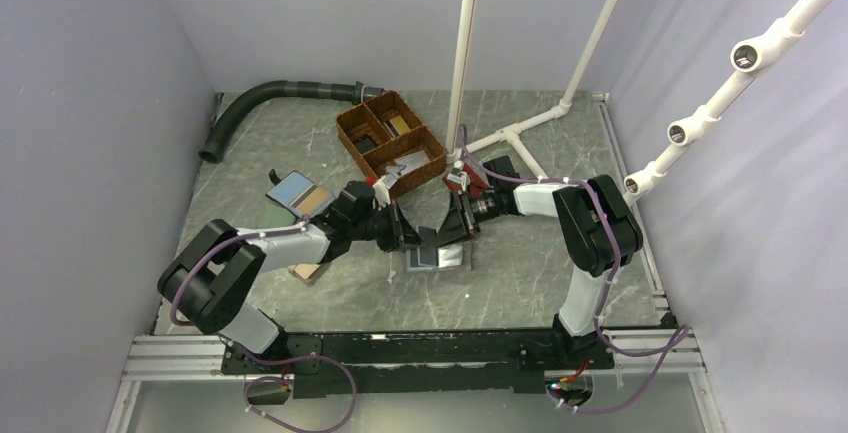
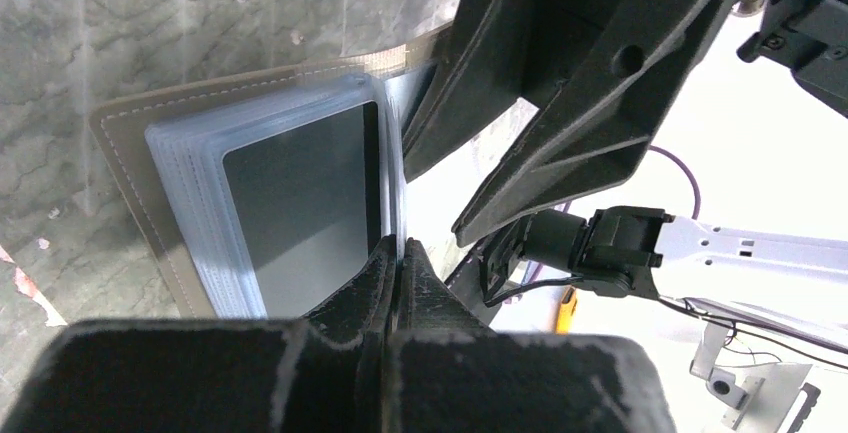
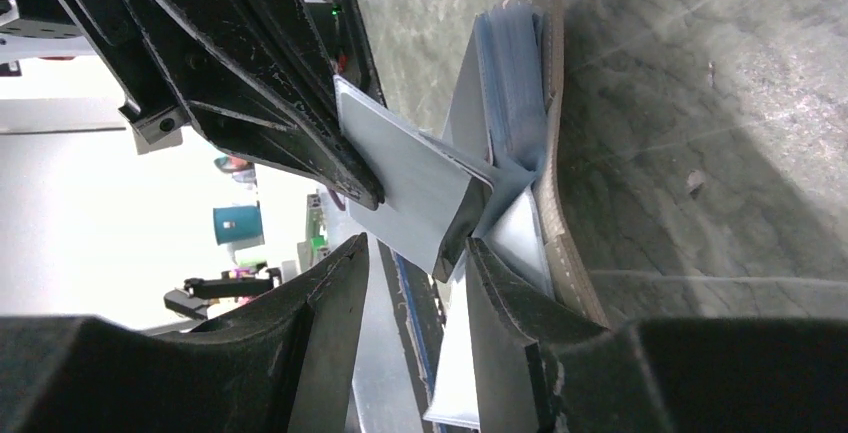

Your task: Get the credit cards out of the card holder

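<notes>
At the far left of the bench [image 1: 520, 283] lies a curved black hose [image 1: 262, 96], and nearer the arms a blue wallet with a tan panel [image 1: 298, 193]. A brown wicker basket [image 1: 392, 136] stands behind the middle of the bench. The left tool [image 1: 408, 237] reaches in from the left and hangs just over the left edge of the card holder [image 1: 437, 258], which lies open on the bench between the two arms, taupe side down. The wrist views show a stack of clear blue sleeves [image 2: 190, 188] on the holder's flat half, with a dark grey rectangle [image 2: 300, 208] behind the top sleeve. The left tool is pinched shut on the edge of a clear plastic sleeve with a grey insert in it, which stands up from the holder's fold, tilted away from the other sleeves. The right tool [image 3: 415, 248] comes in from the right, directly across from the left one, its tips close above the holder's right half. Its jaws stand apart, gripping nothing, and straddle the lower end of that sleeve; whether either finger touches it cannot be told. White pipes [image 1: 600, 28] rise at the right.
</notes>
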Controlling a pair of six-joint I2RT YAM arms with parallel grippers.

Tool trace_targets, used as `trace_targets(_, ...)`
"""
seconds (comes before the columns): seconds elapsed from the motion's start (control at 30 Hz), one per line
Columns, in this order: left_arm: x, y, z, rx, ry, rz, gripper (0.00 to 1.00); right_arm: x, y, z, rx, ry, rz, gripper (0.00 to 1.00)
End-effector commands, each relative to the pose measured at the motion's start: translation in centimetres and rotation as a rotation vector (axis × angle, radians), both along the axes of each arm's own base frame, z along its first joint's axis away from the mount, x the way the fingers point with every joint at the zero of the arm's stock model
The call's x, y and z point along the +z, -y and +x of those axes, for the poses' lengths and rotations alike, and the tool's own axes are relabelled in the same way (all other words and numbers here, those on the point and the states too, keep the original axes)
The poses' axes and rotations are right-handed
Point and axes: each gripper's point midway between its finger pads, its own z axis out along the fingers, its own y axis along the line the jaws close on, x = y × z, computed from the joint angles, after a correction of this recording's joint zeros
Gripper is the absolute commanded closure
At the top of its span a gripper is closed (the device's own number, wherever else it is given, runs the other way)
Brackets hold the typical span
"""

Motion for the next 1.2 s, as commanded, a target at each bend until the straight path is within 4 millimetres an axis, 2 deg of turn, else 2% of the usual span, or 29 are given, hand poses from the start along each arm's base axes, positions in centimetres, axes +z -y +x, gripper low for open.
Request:
trace_targets(0.0,6.2,0.9,2.1,0.031,0.179,-0.146,1.00,2.0,-0.2,0.2,0.012,0.035,0.069,0.57)
trace_targets(0.4,8.7,0.6,3.2,0.100,0.236,-0.226,1.00,3.8,-0.7,-0.2,0.032,0.014,0.145,0.57)
trace_targets(0.6,9.0,0.9,3.2,0.094,0.240,-0.258,1.00,4.8,-0.9,-0.4,0.051,-0.012,0.191,0.57)
trace_targets(0.83,8.8,1.1,3.0,0.083,0.230,-0.273,1.00,5.1,-0.9,-0.3,0.053,-0.025,0.201,0.62)
trace_targets(0.97,8.3,1.2,2.8,0.078,0.216,-0.276,1.00,5.1,-0.9,-0.3,0.054,-0.029,0.203,0.70)
trace_targets(1.17,7.2,1.2,2.5,0.063,0.190,-0.257,1.00,5.2,-0.7,-0.1,0.053,-0.031,0.207,0.90)
